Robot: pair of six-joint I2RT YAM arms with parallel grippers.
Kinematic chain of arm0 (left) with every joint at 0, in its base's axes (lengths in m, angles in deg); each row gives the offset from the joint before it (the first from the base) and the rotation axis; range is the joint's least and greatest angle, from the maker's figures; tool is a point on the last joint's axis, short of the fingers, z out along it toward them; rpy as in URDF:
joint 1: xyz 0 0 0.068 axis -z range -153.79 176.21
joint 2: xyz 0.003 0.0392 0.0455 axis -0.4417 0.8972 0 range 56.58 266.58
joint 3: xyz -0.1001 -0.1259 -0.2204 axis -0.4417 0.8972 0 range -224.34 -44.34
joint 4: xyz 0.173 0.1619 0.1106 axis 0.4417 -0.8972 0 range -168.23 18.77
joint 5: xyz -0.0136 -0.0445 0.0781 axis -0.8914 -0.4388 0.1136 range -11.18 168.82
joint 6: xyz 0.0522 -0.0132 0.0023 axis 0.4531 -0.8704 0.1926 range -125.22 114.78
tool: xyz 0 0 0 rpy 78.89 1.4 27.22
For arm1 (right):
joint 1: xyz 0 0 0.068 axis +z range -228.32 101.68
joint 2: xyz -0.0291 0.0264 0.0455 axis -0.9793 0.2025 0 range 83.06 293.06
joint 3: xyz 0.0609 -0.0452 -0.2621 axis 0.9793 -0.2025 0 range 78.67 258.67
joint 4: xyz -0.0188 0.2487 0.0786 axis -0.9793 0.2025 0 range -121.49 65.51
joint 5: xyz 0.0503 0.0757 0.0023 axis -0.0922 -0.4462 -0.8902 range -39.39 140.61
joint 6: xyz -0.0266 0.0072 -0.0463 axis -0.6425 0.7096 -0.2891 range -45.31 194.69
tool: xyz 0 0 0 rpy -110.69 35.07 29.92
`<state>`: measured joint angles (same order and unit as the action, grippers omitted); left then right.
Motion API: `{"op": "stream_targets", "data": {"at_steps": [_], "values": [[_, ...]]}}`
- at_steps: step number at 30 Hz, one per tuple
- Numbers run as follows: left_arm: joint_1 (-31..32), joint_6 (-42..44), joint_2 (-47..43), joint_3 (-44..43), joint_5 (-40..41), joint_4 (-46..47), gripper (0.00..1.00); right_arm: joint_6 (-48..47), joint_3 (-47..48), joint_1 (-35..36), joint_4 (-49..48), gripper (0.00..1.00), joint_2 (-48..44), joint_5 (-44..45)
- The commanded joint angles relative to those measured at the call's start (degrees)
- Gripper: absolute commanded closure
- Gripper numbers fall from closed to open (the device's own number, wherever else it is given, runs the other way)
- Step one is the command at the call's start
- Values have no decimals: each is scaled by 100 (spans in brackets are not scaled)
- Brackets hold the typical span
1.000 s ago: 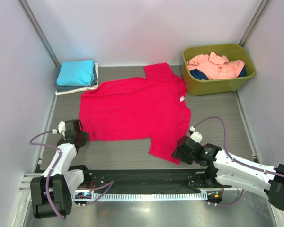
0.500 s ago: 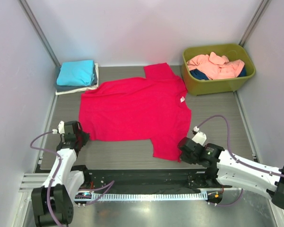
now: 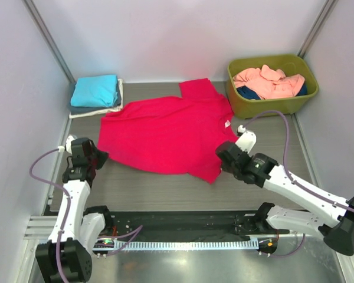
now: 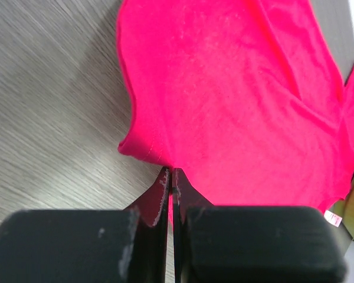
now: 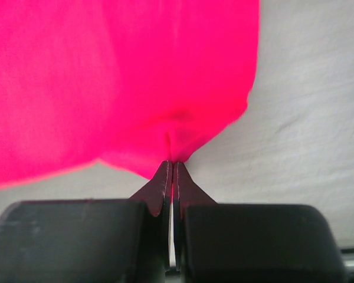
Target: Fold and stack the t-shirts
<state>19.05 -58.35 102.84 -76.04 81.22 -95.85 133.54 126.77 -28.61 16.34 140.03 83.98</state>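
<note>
Crimson-pink cloth, the t-shirt (image 3: 165, 132) lies spread on the surface (image 3: 135, 188), the left gripper (image 4: 171, 172) and right gripper (image 5: 172, 163) each clenched on its near edge, so both 2 should lift evenly and carry that edge away together, taut.

I have bare table (image 3: 147, 191) along the near edge, between the crimson t-shirt (image 3: 165, 135) and the arm bases, and a gripper can cross there side to side. The shirt blankets the middle. The folded stack (image 3: 95, 93) fills the far left corner against the left wall (image 3: 17, 118). The olive tub (image 3: 265, 107), heaped with loose shirts (image 3: 268, 81), blocks the far right corner, with only a narrow gap to the shirt's sleeve. Along the right edge the strip beside the right wall (image 3: 342, 130) is open towards the tub, but the right arm (image 3: 295, 187) slants across its near end.
</note>
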Motion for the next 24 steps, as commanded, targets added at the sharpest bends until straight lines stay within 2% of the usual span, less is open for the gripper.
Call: {"op": "stream_targets", "data": {"at_steps": [1,7,10,24], "values": [[-22,144,418,-336,-213,27,100,-1032,577,-716,-678,99,322,180],[-31,136,1313,-784,-213,238,100,-1868,1456,-1481,-1205,99,1183,-137],[-40,127,1770,-1013,-204,362,100,-2131,1904,-1622,-1399,99,1684,-242],[-189,135,3624,-2216,-55,414,100,-2712,3899,-2518,-1646,99,3820,-620]]}}
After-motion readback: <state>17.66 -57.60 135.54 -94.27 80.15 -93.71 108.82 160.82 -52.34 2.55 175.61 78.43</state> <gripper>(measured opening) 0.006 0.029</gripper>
